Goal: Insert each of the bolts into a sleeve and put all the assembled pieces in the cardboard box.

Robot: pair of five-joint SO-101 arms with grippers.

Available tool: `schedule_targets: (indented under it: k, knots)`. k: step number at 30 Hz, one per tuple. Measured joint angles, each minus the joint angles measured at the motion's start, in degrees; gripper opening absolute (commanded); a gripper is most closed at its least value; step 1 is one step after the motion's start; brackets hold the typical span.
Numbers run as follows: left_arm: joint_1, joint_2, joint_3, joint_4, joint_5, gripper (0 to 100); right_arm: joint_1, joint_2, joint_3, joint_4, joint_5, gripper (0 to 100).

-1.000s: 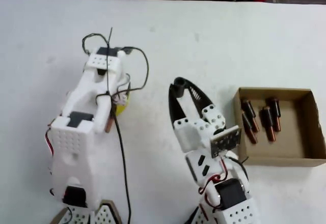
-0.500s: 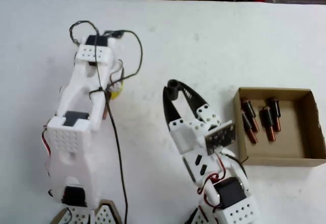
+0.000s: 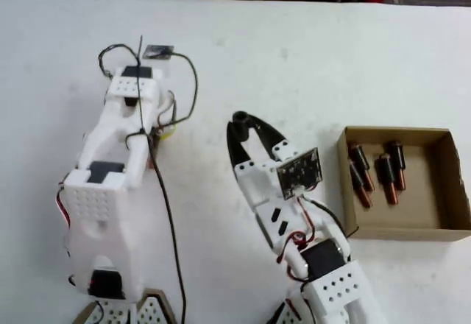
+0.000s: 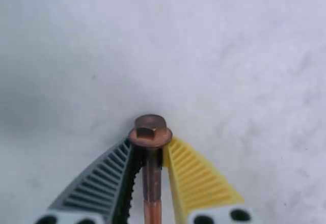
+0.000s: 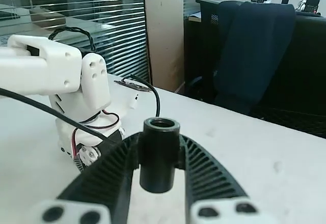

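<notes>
Though slim, copper hex-headed bolt (image 4: 151, 178)

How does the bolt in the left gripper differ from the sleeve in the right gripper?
The bolt is copper-coloured and slim; the sleeve is black and thicker. The bolt has a solid hex head; the sleeve's end is open. The bolt runs along its jaws; the sleeve stands across its own. Both are clamped.

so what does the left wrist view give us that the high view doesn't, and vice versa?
Left wrist adds: the bolt, hex head toward the camera, clamped in the left gripper. High adds: the right gripper holding a black sleeve, plus the cardboard box with assembled pieces inside. Both: the white table.
</notes>
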Motion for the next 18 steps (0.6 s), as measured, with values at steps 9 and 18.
schedule_targets:
  k: [9, 18]
  knots:
    - [0.0, 0.0, 0.4, -0.3, 0.0, 7, 0.0, 0.0, 1.6, -0.2, 0.0, 1.6]
    - [-0.4, 0.0, 0.4, -0.3, -0.2, 14, 0.0, 0.0, 1.7, -0.2, 0.0, 1.6]
